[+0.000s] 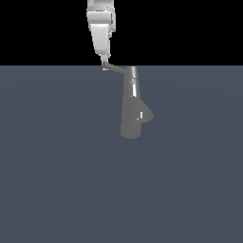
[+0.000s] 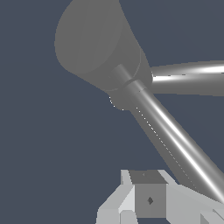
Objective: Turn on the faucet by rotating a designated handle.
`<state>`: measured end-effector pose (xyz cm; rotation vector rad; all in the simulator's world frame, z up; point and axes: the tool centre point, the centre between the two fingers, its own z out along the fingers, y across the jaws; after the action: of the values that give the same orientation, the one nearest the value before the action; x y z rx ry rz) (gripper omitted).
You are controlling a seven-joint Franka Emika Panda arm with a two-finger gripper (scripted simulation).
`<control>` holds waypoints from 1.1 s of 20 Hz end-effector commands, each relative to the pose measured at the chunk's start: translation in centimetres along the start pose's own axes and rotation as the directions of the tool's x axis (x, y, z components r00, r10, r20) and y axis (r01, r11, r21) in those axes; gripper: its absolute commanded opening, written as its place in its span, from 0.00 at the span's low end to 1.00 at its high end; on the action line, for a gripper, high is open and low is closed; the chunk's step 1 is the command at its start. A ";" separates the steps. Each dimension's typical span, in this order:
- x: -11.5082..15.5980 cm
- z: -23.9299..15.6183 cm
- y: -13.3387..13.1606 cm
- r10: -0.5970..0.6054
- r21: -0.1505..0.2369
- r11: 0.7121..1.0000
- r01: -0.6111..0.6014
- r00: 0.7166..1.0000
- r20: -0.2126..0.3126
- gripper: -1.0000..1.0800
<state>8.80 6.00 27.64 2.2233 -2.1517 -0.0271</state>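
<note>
Nearest the wrist camera, the pincer sits against the far end of the handle, where leverage is greatest; whether it is clamped cannot be told. From there the rod runs to the faucet, standing on the floor.

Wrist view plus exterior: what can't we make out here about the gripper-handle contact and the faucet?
- Gripper state: too small in the exterior view; the wrist view cuts its fingers off at the frame edge.
- Contact with the handle: unresolved; in the wrist view the rod runs out past the frame edge.
- Faucet base: blends into the grey floor.
- Arm above the wrist: cut off by the exterior view's upper edge.
</note>
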 end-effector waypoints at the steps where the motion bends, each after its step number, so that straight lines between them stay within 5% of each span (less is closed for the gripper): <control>1: 0.4 -0.2 0.6 -0.001 -0.003 1.000 0.001 1.000 0.000 0.00; 22: 5.6 -2.1 6.4 -0.006 -0.015 1.000 0.006 1.000 0.001 0.00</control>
<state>3.14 1.24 30.03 2.2360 -2.1303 -0.0412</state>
